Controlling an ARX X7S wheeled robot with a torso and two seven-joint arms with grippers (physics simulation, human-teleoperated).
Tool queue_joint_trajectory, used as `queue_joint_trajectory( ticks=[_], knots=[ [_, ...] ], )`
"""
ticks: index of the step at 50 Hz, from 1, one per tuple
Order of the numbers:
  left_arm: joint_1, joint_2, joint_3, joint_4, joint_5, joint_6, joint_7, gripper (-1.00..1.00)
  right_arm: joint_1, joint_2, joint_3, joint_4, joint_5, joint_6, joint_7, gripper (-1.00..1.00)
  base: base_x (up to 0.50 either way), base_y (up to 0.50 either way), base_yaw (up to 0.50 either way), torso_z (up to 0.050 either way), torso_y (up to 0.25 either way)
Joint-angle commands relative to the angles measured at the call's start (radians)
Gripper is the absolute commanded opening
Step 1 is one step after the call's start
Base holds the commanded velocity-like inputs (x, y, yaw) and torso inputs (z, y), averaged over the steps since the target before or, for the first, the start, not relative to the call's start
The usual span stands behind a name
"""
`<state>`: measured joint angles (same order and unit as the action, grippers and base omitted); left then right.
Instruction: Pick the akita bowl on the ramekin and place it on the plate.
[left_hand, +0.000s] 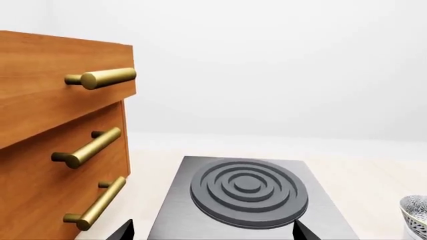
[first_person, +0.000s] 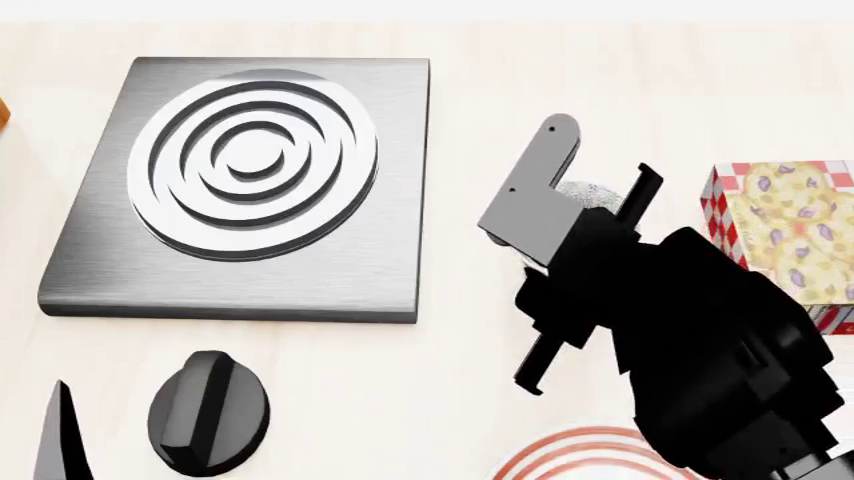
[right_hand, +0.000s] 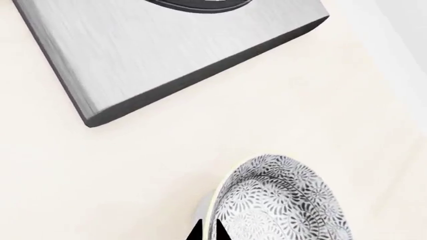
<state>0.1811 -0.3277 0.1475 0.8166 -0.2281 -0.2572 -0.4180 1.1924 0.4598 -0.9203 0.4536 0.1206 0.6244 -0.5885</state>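
The akita bowl (right_hand: 283, 200), grey-and-white speckled, fills the near part of the right wrist view. My right gripper (right_hand: 207, 232) is shut on its rim, one tip inside and one outside. A pale sliver under the rim is probably the ramekin (right_hand: 202, 207), otherwise hidden. From the head camera my right arm (first_person: 694, 330) covers most of the bowl (first_person: 587, 190). The red-ringed plate (first_person: 581, 455) peeks out at the bottom edge. My left gripper (left_hand: 213, 232) is open and holds nothing, hovering before the stove plate. The bowl (left_hand: 415, 210) also shows at that view's edge.
A grey stove plate (first_person: 80, 270) with a ringed burner lies at the back left, and a black knob (first_person: 207, 410) sits in front of it. A red-checked box (first_person: 787, 230) stands at the right. A wooden drawer cabinet (left_hand: 40, 150) with brass handles flanks the left arm.
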Motion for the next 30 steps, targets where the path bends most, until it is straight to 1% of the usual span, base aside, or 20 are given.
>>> queue_joint_trajectory(
  ticks=[1, 6, 17, 30],
  knots=[
    [-0.003, -0.005, 0.005, -0.002, -0.005, -0.003, -0.005, 1.0, -0.006, 0.003, 0.004, -0.004, -0.006, -0.015, 0.005, -1.0, 0.0, 0.0, 0.0, 0.0, 0.0],
    [-0.005, -0.007, 0.005, -0.002, -0.007, -0.007, -0.009, 1.0, -0.001, 0.011, 0.003, -0.025, -0.012, -0.002, 0.011, -1.0, 0.0, 0.0, 0.0, 0.0, 0.0],
    [-0.005, -0.01, 0.013, -0.007, -0.008, -0.003, -0.013, 1.0, 0.04, 0.079, 0.002, -0.19, -0.009, 0.133, -0.021, -1.0, 0.0, 0.0, 0.0, 0.0, 0.0],
    [-0.003, -0.013, 0.012, -0.008, -0.026, 0.005, -0.016, 1.0, 0.101, 0.111, -0.018, -0.281, -0.019, 0.225, -0.06, -1.0, 0.0, 0.0, 0.0, 0.0, 0.0]
  ],
)
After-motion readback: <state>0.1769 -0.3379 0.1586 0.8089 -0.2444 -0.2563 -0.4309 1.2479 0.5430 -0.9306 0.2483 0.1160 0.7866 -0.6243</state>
